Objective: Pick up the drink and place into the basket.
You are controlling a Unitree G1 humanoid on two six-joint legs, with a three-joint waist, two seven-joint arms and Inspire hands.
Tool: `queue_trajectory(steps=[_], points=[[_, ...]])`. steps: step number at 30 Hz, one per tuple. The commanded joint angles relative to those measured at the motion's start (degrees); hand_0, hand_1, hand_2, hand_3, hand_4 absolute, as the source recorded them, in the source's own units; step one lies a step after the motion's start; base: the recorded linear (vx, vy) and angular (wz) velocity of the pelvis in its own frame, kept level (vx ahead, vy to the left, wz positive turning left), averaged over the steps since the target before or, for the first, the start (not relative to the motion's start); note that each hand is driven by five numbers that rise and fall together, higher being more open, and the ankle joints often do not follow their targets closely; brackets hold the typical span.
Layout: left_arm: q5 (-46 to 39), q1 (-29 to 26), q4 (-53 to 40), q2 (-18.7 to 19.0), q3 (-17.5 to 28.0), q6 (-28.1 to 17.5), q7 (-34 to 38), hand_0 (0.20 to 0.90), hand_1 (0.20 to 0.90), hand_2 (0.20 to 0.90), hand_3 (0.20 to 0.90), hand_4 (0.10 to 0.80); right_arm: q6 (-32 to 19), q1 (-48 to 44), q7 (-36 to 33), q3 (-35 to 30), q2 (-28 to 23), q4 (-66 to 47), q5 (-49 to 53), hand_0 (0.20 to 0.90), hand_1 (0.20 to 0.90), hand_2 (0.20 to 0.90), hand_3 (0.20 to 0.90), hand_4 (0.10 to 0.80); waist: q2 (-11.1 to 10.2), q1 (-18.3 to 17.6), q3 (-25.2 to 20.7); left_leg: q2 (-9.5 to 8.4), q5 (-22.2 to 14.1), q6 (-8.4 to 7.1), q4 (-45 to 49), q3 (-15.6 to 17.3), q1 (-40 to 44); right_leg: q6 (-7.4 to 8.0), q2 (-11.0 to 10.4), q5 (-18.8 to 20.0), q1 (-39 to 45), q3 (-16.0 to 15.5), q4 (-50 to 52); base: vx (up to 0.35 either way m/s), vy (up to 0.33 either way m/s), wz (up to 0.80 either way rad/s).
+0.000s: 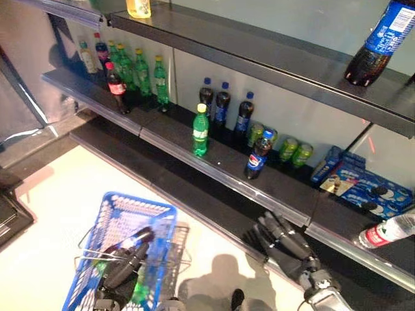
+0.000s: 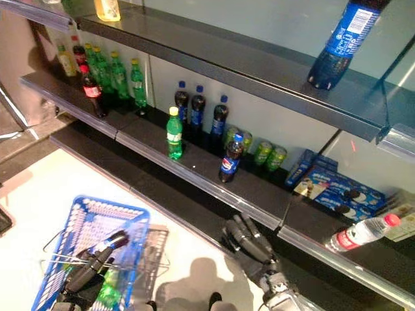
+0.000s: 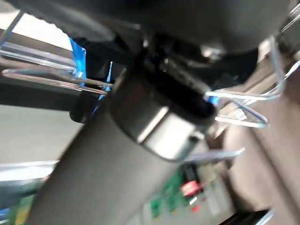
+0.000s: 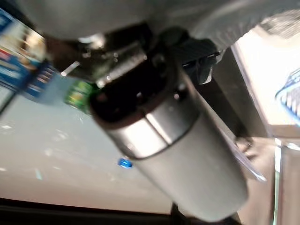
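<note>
Blue plastic basket (image 1: pixel 110 223) w/ wire handles, low on the floor side, in front of the shelf (image 1: pixel 214 162). Lattice walls, open top. Green bottle (image 1: pixel 144 285) lies inside it on its side, near the basket's near end, partly hidden.

Drinks on the shelf, most upright: green bottle w/ yellow cap (image 1: pixel 200 130) stands alone near the shelf's front edge; dark cola bottle w/ blue cap (image 1: pixel 257 155) just right of it, also near the front. Three dark blue-cap bottles (image 1: pixel 223 103) in a row behind them at the back wall. Green cans (image 1: pixel 293 150) right of those.
</note>
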Motion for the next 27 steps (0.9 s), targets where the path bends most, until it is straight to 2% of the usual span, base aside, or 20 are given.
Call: queue_trajectory(steps=[1, 4, 6, 9, 16, 17, 21, 27], points=[[-2.6, -4.3, -15.8, 3.5, 1.4, -11.1, -4.0, 0.300, 0.300, 0.300, 0.200, 0.100, -3.9, -2.4, 2.6, 0.0, -2.0, -1.2, -4.1, 0.900, 0.900, 0.900, 0.900, 0.800, 2.0, -0.2, -6.3, 0.24, 1.6, 0.89, 1.8, -0.7, -2.4, 1.78, -1.6, -0.9, 4.0, 0.5, -2.2, -0.149, -0.065, -0.26], [-1.7, -5.7, -11.4, 3.0, 0.6, -11.9, -0.2, 0.300, 0.300, 0.300, 0.200, 0.100, -6.0, -3.6, 2.0, 1.3, -1.8, 3.4, -8.5, 0.900, 0.900, 0.900, 0.900, 0.800, 1.8, -0.6, -6.6, 0.29, 1.5, 0.82, 0.6, 0.2, -2.2, 1.74, -1.5, -0.1, 3.7, 1.1, -3.5, -0.140, -0.064, 0.00], [-0.4, -7.9, -5.3, 2.4, 0.3, -11.7, 3.1, 0.300, 0.300, 0.300, 0.200, 0.100, -8.0, -5.5, 1.3, 3.2, -1.8, 9.8, -13.9, 0.900, 0.900, 0.900, 0.900, 0.800, 1.8, -0.9, -6.9, 0.47, 1.6, 0.54, -0.8, 0.9, -1.9, 1.59, -1.1, 0.6, 3.3, 1.6, -4.4, -0.168, -0.068, -0.06], [3.4, -9.7, 2.5, 1.6, -0.6, -11.8, 4.2, 0.300, 0.300, 0.300, 0.200, 0.100, -10.2, -7.2, 0.2, 5.4, -1.8, 16.9, -19.9, 0.900, 0.900, 0.900, 0.900, 0.800, 1.9, -1.1, -7.1, 0.40, 1.7, 0.31, -1.8, 1.4, -1.9, 1.40, -0.9, 1.2, 3.0, 1.8, -5.2, -0.121, -0.044, -0.14], [5.2, -14.2, 20.7, 0.7, -1.0, -9.6, 3.9, 0.300, 0.300, 0.300, 0.200, 0.100, -14.5, -12.8, -3.2, 8.8, -2.5, 36.3, -31.8, 0.900, 0.900, 0.900, 0.900, 0.800, 2.4, -0.7, -7.3, 0.21, 1.8, 0.07, -3.8, 2.0, -1.7, 1.28, -0.8, 2.0, 2.4, 1.2, -6.4, -0.073, -0.024, -0.03], [5.5, -15.9, 25.8, 0.7, -1.5, -8.9, 4.0, 0.300, 0.300, 0.300, 0.200, 0.100, -14.9, -14.8, -3.8, 9.1, -2.4, 43.5, -35.2, 0.900, 0.900, 0.900, 0.900, 0.800, 2.7, -0.4, -7.4, 0.24, 1.9, 0.02, -4.5, 2.1, -1.5, 1.30, -0.9, 2.0, 2.3, 0.9, -6.4, 0.000, 0.000, 0.00], [7.5, -18.2, 32.4, 0.5, -2.7, -8.6, 3.7, 0.300, 0.300, 0.300, 0.200, 0.100, -18.0, -17.2, -4.8, 9.9, -1.9, 54.7, -40.8, 0.900, 0.900, 0.900, 0.900, 0.800, 3.0, 0.1, -7.5, 0.41, 1.9, -0.10, -5.2, 2.1, -1.5, 1.37, -1.1, 1.9, 2.0, 0.3, -6.4, 0.000, 0.000, 0.00], [11.0, -20.2, 39.8, 0.3, -3.6, -7.7, 4.7, 0.300, 0.300, 0.300, 0.200, 0.100, -18.3, -19.1, -4.8, 10.5, -1.4, 64.2, -46.2, 0.900, 0.900, 0.900, 0.900, 0.800, 3.2, 0.6, -7.8, 0.68, 1.5, -0.29, -5.4, 2.1, -1.2, 1.45, -1.3, 1.5, 2.0, -0.6, -6.4, 0.001, -0.006, 0.00]])
